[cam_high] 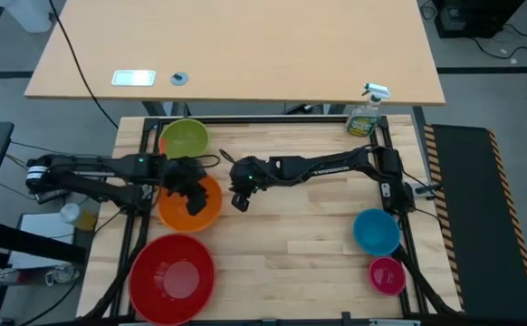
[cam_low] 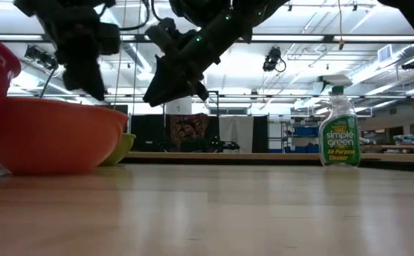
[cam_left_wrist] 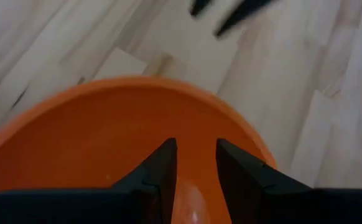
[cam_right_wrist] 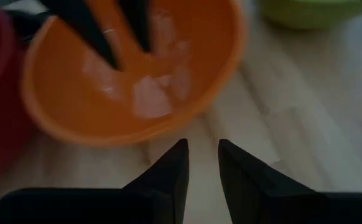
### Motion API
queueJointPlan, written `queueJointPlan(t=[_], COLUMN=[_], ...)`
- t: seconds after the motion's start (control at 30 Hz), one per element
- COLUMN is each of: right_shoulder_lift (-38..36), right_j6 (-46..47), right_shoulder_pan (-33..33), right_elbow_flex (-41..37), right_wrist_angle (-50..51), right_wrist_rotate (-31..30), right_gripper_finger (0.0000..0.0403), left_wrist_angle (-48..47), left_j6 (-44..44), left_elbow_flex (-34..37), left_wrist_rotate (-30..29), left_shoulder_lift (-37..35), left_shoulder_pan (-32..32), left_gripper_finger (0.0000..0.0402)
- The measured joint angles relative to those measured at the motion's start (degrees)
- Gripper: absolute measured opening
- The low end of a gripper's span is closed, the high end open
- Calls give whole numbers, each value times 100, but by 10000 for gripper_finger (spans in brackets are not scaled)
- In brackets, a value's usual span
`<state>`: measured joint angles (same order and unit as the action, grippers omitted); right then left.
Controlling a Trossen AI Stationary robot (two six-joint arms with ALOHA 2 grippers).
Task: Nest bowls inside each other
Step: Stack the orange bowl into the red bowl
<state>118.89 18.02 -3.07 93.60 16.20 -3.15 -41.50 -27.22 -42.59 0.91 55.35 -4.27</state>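
The orange bowl stands on its base at the table's left, with the lime green bowl behind it and the red bowl at the near edge. My left gripper hangs open over the orange bowl's hollow, nothing between its fingers. My right gripper is open over bare table just right of the orange bowl, slanting down. The blue bowl and magenta bowl sit at the near right.
A green spray bottle stands at the far right corner. The table's middle is bare wood. Black frame rails run along the table's sides. Beyond the far edge is another tabletop with a cable.
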Motion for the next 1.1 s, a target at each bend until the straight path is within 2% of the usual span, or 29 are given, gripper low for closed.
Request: queueJointPlan(t=[0.13,0.37,0.57,0.8,1.1], right_shoulder_lift=[4,451,660,993,989], right_j6=[147,293,1,-59,4], right_shoulder_pan=[-81,-164,-62,-42,-31], right_elbow_flex=[0,-9,2,2,9], right_wrist_angle=[-505,-1275,-1686,-1744,-1433], right_wrist_rotate=[-71,-116,-328,-311,-289], right_gripper_finger=[124,210,255,256,220], left_wrist_angle=[-221,-304,-353,-444,-797], left_j6=[-144,-218,51,333,189], left_elbow_flex=[0,-20,-430,-930,-1040], left_wrist_rotate=[0,25,0,-120,35], left_shoulder_lift=[-397,-1070,-1530,-1657,-1651], left_shoulder_pan=[0,1,75,74,257], left_gripper_finger=[116,116,116,116,116])
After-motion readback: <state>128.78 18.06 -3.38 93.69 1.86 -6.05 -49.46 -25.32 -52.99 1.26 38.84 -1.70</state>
